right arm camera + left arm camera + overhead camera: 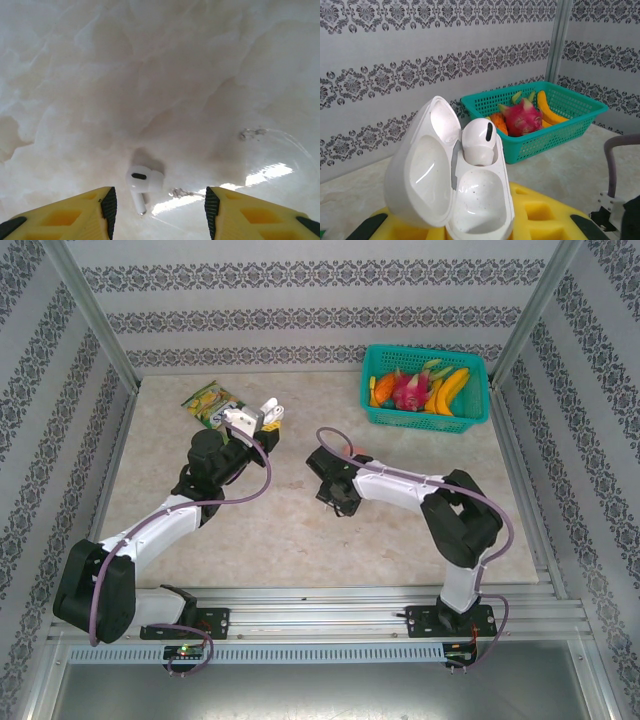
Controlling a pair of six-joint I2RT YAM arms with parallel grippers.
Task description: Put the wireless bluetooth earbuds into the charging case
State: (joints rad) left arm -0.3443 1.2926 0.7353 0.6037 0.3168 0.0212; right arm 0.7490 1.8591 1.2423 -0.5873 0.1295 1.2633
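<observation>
So the open charging case (465, 200) was clamped in the left end effector (262, 418) with one white earbud (479, 140) seated in it, while a second white earbud (141, 182) was seen lying on the counter (150, 75) right of the case, straddled by the open right end effector (157, 210).

Open tabletop (150, 75) surrounds the white earbud (141, 182) under the right tool (159, 202).
</observation>
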